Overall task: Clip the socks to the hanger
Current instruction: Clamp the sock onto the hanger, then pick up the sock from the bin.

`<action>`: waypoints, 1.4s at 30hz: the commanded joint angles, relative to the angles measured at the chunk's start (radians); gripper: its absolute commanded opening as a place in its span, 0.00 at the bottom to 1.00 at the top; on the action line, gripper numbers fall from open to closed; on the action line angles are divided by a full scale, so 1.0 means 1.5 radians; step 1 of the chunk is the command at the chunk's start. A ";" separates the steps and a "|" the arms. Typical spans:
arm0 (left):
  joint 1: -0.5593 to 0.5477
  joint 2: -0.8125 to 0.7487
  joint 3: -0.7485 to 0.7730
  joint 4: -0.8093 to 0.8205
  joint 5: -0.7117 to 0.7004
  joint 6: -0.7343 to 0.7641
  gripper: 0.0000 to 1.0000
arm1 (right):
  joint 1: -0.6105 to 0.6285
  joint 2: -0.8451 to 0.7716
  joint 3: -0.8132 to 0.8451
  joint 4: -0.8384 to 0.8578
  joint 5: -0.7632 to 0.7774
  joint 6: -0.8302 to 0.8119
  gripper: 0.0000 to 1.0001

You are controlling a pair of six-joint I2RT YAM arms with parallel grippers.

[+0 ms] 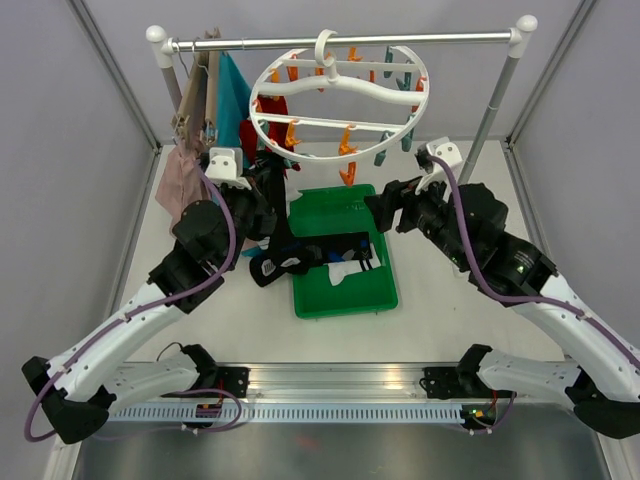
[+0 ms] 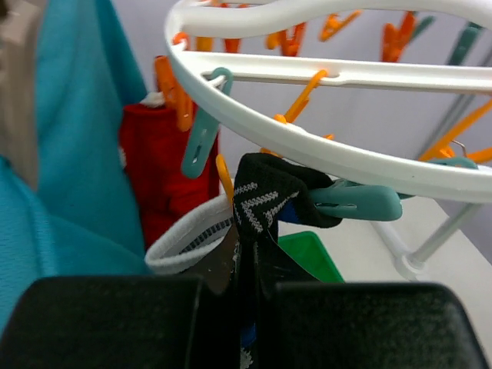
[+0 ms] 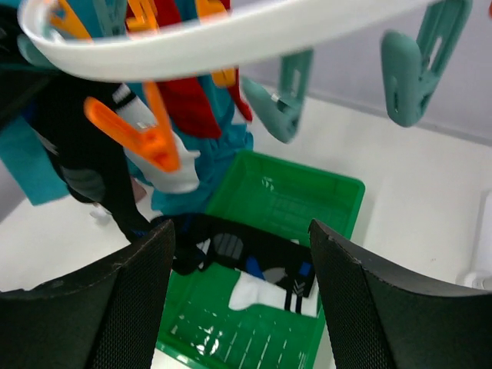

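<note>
The round white hanger point(image 1: 340, 95) hangs from the rail with orange and teal clips. My left gripper point(image 2: 250, 286) is shut on a black sock with white chevrons point(image 2: 263, 196), held up under the ring point(image 2: 323, 150). A teal clip point(image 2: 355, 201) bites that sock's top edge. A red sock point(image 2: 163, 165) hangs from an orange clip point(image 2: 174, 91) beside it. My right gripper point(image 3: 240, 231) is open with nothing between its fingers, just under the ring point(image 3: 231, 34) and above the tray. More black socks point(image 3: 254, 250) and a white one point(image 3: 270, 294) lie in the tray.
The green tray point(image 1: 345, 292) sits mid-table with a black sock point(image 1: 272, 265) draped over its left edge. A teal cloth point(image 1: 232, 95) and a pink garment point(image 1: 182, 175) hang at the rail's left end. Free teal clips point(image 3: 415, 69) dangle near my right gripper.
</note>
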 commanded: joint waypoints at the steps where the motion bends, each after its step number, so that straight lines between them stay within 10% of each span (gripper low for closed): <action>1: 0.005 0.006 0.053 -0.071 -0.121 0.003 0.02 | -0.003 0.006 -0.034 -0.027 0.012 0.016 0.77; 9: 0.005 0.056 0.084 -0.059 -0.223 0.061 0.02 | -0.002 0.047 -0.132 -0.003 0.001 0.044 0.76; 42: 0.008 0.064 0.074 0.018 -0.129 0.069 0.08 | -0.034 0.383 -0.285 0.176 0.149 0.537 0.74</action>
